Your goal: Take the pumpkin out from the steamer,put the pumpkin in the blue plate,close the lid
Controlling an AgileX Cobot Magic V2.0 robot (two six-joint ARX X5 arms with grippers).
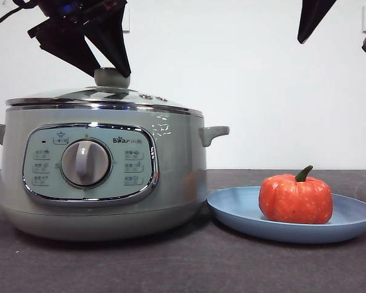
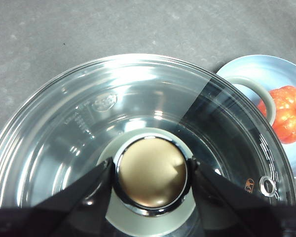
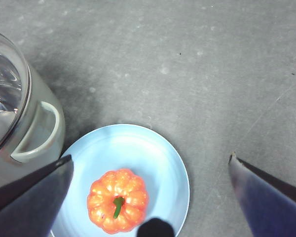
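Observation:
The pale green steamer (image 1: pixel 177 171) stands at the left with the lid (image 1: pixel 110 94) lying closed on its rim. My left gripper (image 1: pixel 113 73) is down on the lid's knob (image 2: pixel 152 170), one jaw against each side of it. The orange pumpkin (image 1: pixel 296 198) sits upright in the blue plate (image 1: pixel 244 213), right of the steamer. It also shows in the left wrist view (image 2: pixel 286 113) and in the right wrist view (image 3: pixel 118 200). My right gripper (image 3: pixel 151 159) is open and empty, high above the plate (image 3: pixel 138 148).
The steamer's side handle (image 3: pixel 39 128) reaches toward the plate's rim. The dark grey table (image 3: pixel 212 59) lies bare beyond the plate. A white wall (image 1: pixel 262 91) stands behind.

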